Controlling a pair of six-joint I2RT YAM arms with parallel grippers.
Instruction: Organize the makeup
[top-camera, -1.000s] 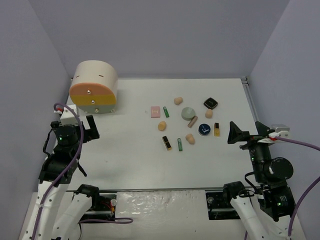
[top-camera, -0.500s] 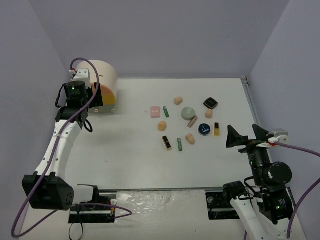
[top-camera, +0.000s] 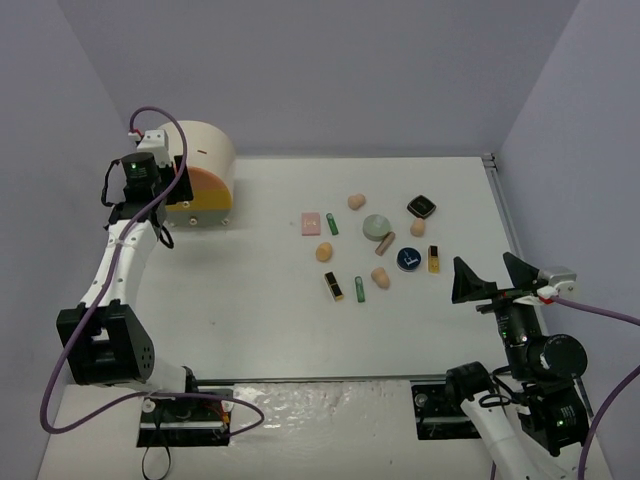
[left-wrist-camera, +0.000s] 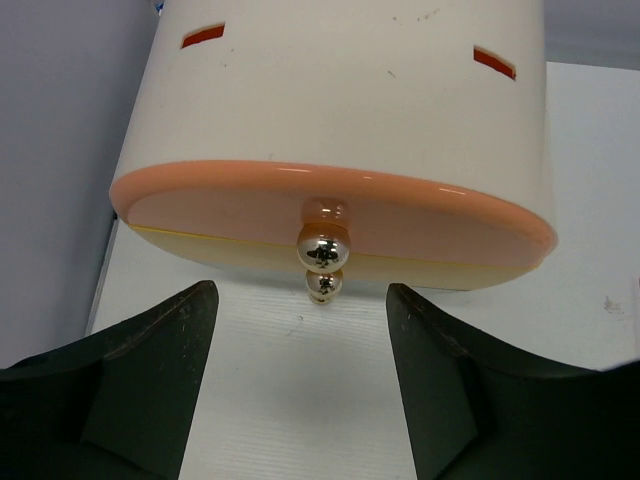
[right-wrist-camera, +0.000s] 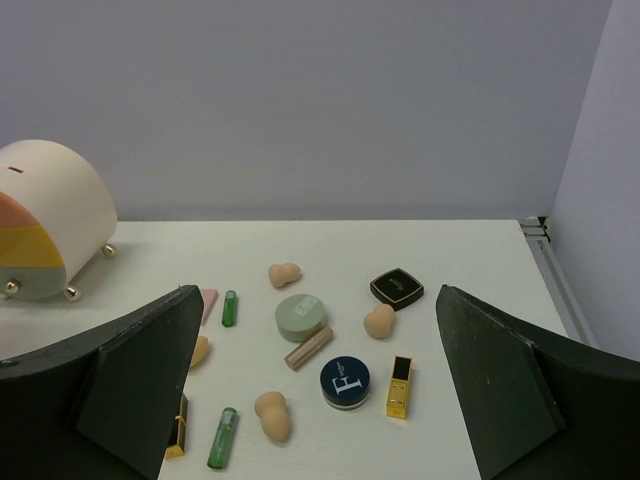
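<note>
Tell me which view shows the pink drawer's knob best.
The left wrist view: the knob is close and sharp. In the top view the left arm covers it; the right wrist view shows only the distant box.

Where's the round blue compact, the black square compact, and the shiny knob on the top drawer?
round blue compact (right-wrist-camera: 345, 381), right wrist view, middle of its lid.
black square compact (right-wrist-camera: 397, 288), right wrist view, middle of its lid.
shiny knob (left-wrist-camera: 323, 247), left wrist view, front of the ball.
</note>
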